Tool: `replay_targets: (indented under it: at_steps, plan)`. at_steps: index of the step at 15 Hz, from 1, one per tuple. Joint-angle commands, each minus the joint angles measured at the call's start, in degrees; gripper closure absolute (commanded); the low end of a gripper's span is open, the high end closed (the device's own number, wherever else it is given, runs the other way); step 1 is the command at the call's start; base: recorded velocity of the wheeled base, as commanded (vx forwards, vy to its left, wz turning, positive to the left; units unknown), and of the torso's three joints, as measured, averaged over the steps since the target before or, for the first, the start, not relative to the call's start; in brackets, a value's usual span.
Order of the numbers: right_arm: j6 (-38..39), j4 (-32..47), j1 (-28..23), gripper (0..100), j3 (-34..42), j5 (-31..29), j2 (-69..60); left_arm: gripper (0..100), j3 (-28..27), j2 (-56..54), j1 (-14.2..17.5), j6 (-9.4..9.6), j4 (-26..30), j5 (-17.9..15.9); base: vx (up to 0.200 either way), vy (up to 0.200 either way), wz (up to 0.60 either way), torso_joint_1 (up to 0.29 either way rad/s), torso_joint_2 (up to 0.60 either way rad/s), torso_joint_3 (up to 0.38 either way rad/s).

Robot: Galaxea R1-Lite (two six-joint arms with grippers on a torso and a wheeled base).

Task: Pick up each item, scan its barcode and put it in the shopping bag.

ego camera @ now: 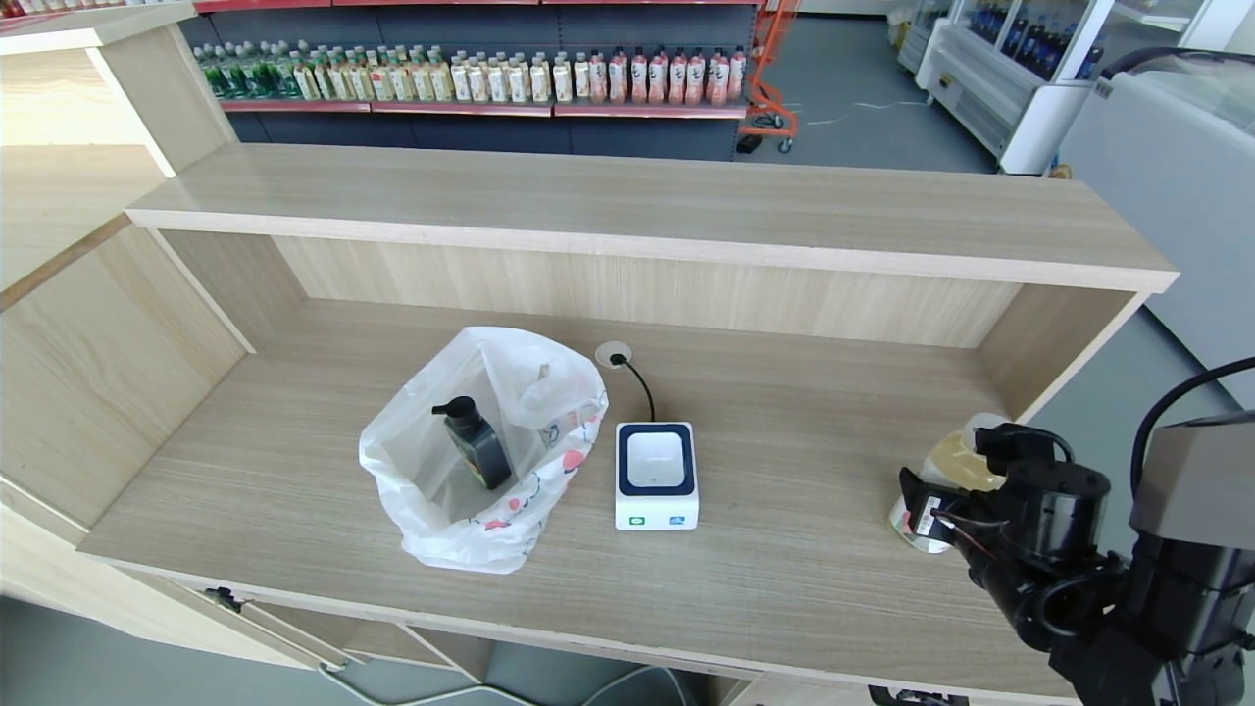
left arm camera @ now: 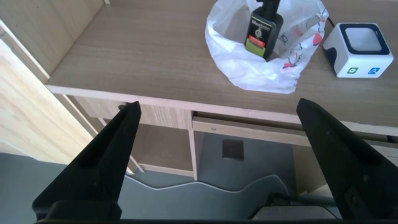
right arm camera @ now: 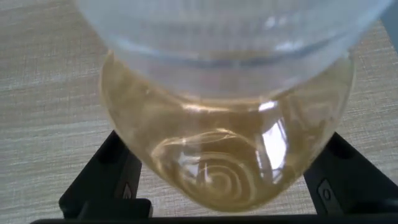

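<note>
Head view: right gripper (ego camera: 936,505) is closed on a bottle (ego camera: 959,459) of yellowish liquid, tilted, at the right end of the bench (ego camera: 804,422), well apart from the scanner (ego camera: 656,474). The white shopping bag (ego camera: 559,392) stands just left of the scanner, with a black pump bottle (ego camera: 477,446) upright inside. Left wrist view: left gripper (left arm camera: 219,112) is open and holds nothing, out in front of the bench edge.
</note>
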Motion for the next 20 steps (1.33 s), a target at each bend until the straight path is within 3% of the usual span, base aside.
replay_targets:
  at_steps: [1, 7, 9, 10, 13, 14, 16, 18, 19, 20]
  plan:
    - [-0.6, -0.1, -0.3, 100, -0.1, 1.0, -0.2, 0, 0.0, 0.1, 0.0, -0.01, 0.0, 0.0, 0.000, 0.000, 0.00, 0.000, 0.00, 0.000]
    - [-3.6, -0.1, -2.1, 100, -0.2, 7.4, -1.3, 0, 0.0, 0.1, 0.0, -0.01, 0.0, 0.0, 0.000, 0.000, 0.00, 0.000, 0.00, 0.000]
    - [-3.7, -0.1, -2.3, 100, 0.0, 12.3, -5.4, 0, 0.0, 0.1, 0.0, -0.01, 0.0, 0.0, 0.000, 0.000, 0.00, 0.000, 0.00, 0.000]
    - [-3.8, 0.4, -3.2, 100, 0.0, 18.7, -10.6, 0, 0.0, 0.1, 0.0, -0.01, 0.0, 0.0, 0.000, 0.000, 0.00, 0.000, 0.00, 0.000]
    - [-2.0, 22.5, -4.8, 100, -7.1, 37.1, -28.9, 0, 0.0, 0.1, 0.0, -0.01, 0.0, 0.0, 0.000, 0.000, 0.00, 0.000, 0.00, 0.000]
    - [-0.1, 27.0, -4.8, 100, -9.4, 40.7, -32.4, 0, 0.0, 0.1, 0.0, -0.01, 0.0, 0.0, 0.000, 0.000, 0.00, 0.000, 0.00, 0.000]
    - [11.8, 51.1, -4.6, 100, -23.5, 61.4, -48.2, 0, 0.0, 0.1, 0.0, -0.01, 0.0, 0.0, 0.000, 0.000, 0.00, 0.000, 0.00, 0.000]
    - [17.2, 66.0, -4.3, 100, -34.8, 73.5, -54.9, 0, 0.0, 0.1, 0.0, -0.01, 0.0, 0.0, 0.000, 0.000, 0.00, 0.000, 0.00, 0.000]
    - [19.6, 71.1, -3.0, 100, -39.5, 80.2, -57.5, 0, 0.0, 0.1, 0.0, -0.01, 0.0, 0.0, 0.000, 0.000, 0.00, 0.000, 0.00, 0.000]
    - [20.0, 71.5, -1.3, 100, -40.0, 83.3, -58.6, 0, 0.0, 0.1, 0.0, -0.01, 0.0, 0.0, 0.000, 0.000, 0.00, 0.000, 0.00, 0.000]
